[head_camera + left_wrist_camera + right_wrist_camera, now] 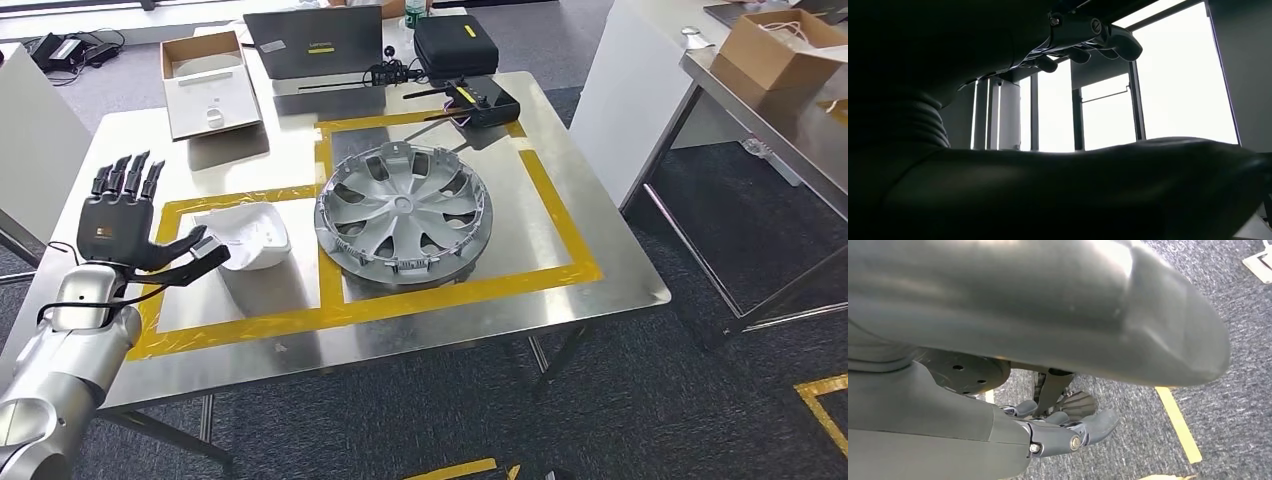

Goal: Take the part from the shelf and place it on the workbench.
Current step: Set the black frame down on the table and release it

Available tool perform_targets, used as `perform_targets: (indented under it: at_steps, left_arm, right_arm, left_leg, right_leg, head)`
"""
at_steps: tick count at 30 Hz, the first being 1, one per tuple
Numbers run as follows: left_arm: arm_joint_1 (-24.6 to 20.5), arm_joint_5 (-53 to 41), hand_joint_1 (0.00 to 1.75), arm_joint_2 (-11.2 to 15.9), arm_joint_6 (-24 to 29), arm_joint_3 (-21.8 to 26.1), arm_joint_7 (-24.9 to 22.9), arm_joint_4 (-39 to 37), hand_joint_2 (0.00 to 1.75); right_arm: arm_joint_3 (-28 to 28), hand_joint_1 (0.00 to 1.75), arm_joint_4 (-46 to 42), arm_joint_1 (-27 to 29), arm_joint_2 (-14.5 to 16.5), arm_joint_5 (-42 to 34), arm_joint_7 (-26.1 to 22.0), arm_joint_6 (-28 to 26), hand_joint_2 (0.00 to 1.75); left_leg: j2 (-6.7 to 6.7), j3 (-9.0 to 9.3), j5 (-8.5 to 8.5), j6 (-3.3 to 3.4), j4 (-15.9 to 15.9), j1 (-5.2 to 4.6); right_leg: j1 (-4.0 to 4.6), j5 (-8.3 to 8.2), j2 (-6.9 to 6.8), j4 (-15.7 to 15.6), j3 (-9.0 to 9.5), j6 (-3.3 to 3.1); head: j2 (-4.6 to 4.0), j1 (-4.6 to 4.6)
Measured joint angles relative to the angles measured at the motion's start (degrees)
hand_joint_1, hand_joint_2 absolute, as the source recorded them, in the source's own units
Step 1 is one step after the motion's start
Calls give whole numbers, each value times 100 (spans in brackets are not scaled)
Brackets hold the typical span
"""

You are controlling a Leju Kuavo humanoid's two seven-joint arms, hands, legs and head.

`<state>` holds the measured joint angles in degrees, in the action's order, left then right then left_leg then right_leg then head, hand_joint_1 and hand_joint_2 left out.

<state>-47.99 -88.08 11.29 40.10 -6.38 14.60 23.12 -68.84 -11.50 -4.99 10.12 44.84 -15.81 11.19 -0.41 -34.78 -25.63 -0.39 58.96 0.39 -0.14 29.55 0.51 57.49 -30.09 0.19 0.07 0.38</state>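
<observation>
Workbench (560, 225): brushed metal, dull sheen. Wheel cover (403, 215): matt silver plastic. Part (250, 236): smooth white plastic. Floor (700, 400): rough carpet.

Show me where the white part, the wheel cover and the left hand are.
white part (250, 236), head view, its top surface.
wheel cover (403, 204), head view, its centre hub.
left hand (122, 230), head view, its palm.

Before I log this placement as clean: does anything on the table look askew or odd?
Nothing stands out. The white part sits inside its taped box, the wheel cover lies flat in the next, and the left hand is open beside the part.
</observation>
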Motion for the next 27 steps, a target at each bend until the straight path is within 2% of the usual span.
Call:
perform_targets:
  at_steps: [3,5,6,8,9,10,11,12,13,15,16,18,20,21,22,24,25,26,27]
  left_arm:
    - [-3,0,0,43,-10,0,-2,2,0]
    - [-10,0,0,54,-19,0,-4,7,0]
    - [-13,0,0,55,-26,0,-5,8,0]
    - [-13,0,0,55,-39,-1,-8,5,0]
    - [-9,0,0,55,-42,-2,-8,3,0]
    - [-6,0,0,54,-44,-4,-8,2,0]
    - [-5,0,0,54,-44,-7,-8,2,0]
    - [-5,0,0,53,-45,-10,-7,2,0]
    - [-8,0,0,54,-45,-14,-7,4,0]
    - [-15,0,0,58,-45,-18,-8,13,0]
    - [-19,-1,0,60,-45,-21,-8,17,0]
    - [-22,-2,0,74,-45,-27,-9,21,0]
    - [-20,-2,0,92,-46,-33,-10,17,0]
    - [-19,-2,0,98,-47,-37,-10,14,0]
    - [-21,-2,0,102,-49,-42,-13,11,0]
    - [-23,-2,0,102,-55,-58,-18,2,0]
    - [-22,-2,0,98,-58,-68,-22,-4,0]
    - [-21,-2,0,93,-67,-76,-28,-10,0]
    - [-21,-2,0,88,-79,-81,-38,-13,0]
  right_arm:
    - [1,0,0,-1,-1,5,-1,26,0]
    - [1,0,0,-5,-3,5,0,39,0]
    - [1,0,0,-7,-4,5,2,44,0]
    - [1,0,0,-6,-4,5,4,49,0]
    - [1,0,0,-4,-4,5,5,49,0]
    - [1,0,0,-2,-4,5,5,49,0]
    - [1,0,0,-2,-5,5,5,49,0]
    - [1,0,0,-3,-6,5,5,49,0]
    - [1,0,0,-5,-7,5,5,49,0]
    - [1,0,1,-11,-7,5,8,50,0]
    - [1,0,2,-14,-5,5,9,51,0]
    - [1,0,2,-21,-5,5,8,53,0]
    - [1,0,2,-25,-7,4,9,53,0]
    - [1,0,2,-24,-7,3,13,51,0]
    - [1,0,2,-25,-7,0,17,49,0]
    - [0,0,2,-25,-5,-8,29,40,0]
    - [-1,0,2,-24,-5,-13,34,34,0]
    - [-1,0,2,-23,-4,-18,38,28,0]
    - [-1,0,2,-23,-4,-23,37,23,0]
  left_leg:
    - [2,4,20,42,-12,-5]
    - [19,19,64,87,-69,32]
    - [30,21,85,108,-97,54]
    - [49,-3,105,122,-102,65]
    - [55,-21,112,117,-94,70]
    - [59,-40,119,106,-82,78]
    - [61,-60,128,89,-65,92]
    - [61,-79,135,67,-45,110]
    - [61,-99,142,37,-22,127]
    - [48,-140,171,-49,8,139]
    - [40,-160,194,-98,16,133]
    - [26,-184,267,-207,-15,134]
    - [27,-225,253,-290,-10,155]
    - [31,-282,119,-306,105,162]
    - [34,-376,-116,-307,359,160]
    - [35,-598,-632,-297,1096,138]
    - [33,-650,-769,-291,1397,125]
    - [33,-614,-775,-278,1512,113]
    - [34,-472,-684,-258,1420,101]
  right_leg:
    - [-14,-15,3,-6,2,48]
    - [-9,90,-2,116,-47,86]
    - [-10,233,-6,330,-143,106]
    - [-39,605,-13,1054,-481,146]
    - [-57,728,-14,1408,-653,165]
    - [-73,746,-15,1607,-754,181]
    - [-90,644,-17,1576,-747,195]
    - [-109,456,-21,1325,-628,212]
    - [-132,256,-26,920,-430,230]
    - [-132,8,-7,322,-135,219]
    - [-122,-17,8,201,-92,184]
    - [-96,-56,30,206,-159,66]
    - [-99,-125,18,179,-219,-48]
    - [-102,-175,12,163,-258,-99]
    - [-95,-225,4,156,-306,-140]
    - [-63,-323,2,159,-434,-191]
    - [-44,-373,1,163,-504,-204]
    - [-28,-422,1,168,-572,-208]
    - [-15,-471,1,173,-638,-207]
  head:
    - [0,1]
    - [0,10]
    - [0,21]
    - [0,40]
    - [0,43]
    - [0,43]
    - [0,43]
    - [0,44]
    - [0,44]
    - [0,47]
    - [0,48]
    - [0,42]
    - [0,40]
    - [0,37]
    - [0,29]
    - [0,14]
    - [0,11]
    - [0,11]
    - [0,11]
